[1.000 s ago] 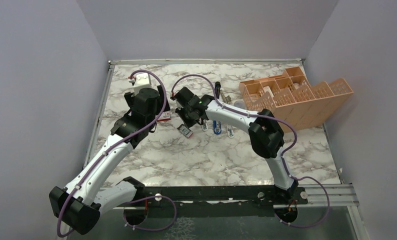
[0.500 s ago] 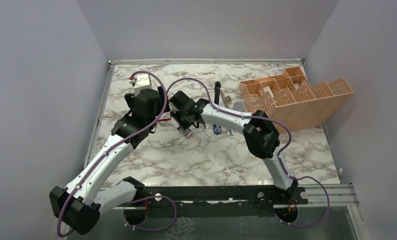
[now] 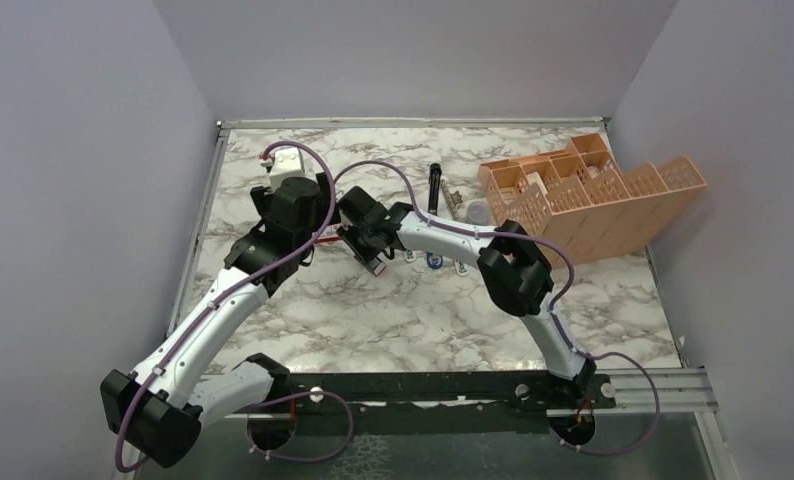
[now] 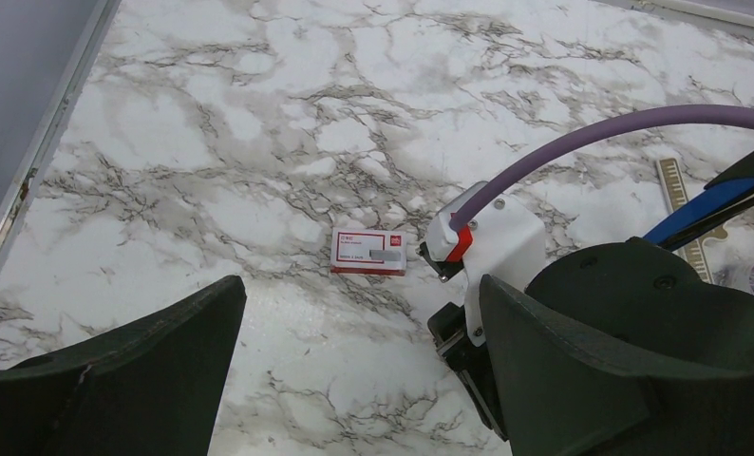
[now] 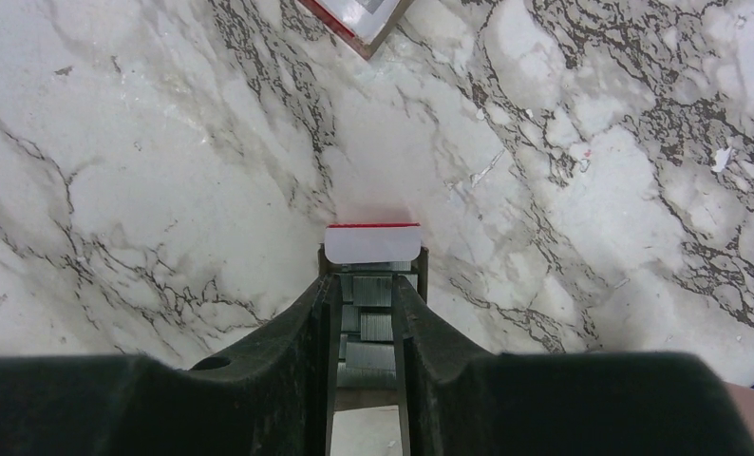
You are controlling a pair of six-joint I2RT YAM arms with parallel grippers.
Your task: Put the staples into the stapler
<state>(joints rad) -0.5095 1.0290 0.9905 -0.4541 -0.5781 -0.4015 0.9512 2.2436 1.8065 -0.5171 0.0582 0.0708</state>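
- Marble-patterned desk, top view: the left claw hangs over the red-and-white box, which lies flat left of centre. The wrist hides the claw's fingers from above.
- Top view, continued: the right claw points down at the dark tray, just right of the box. The stapler lies further right, black bar toward the far edge and blue end nearer, partly beneath the right arm. An orange compartmented basket stands at the far right.
- Left wrist view: the left claw stands wide apart and holds nothing. The box lies on the desk beyond the fingers, untouched. The right wrist, with its purple cable, sits just right of the box. The blue stapler and a thin metal strip show at the right edge.
- Right wrist view: the right claw has its fingers a narrow gap apart, directly over the tray. Silvery staples lie in the tray, visible through the gap. Whether the fingers pinch anything cannot be told. A corner of the box shows at the top edge.
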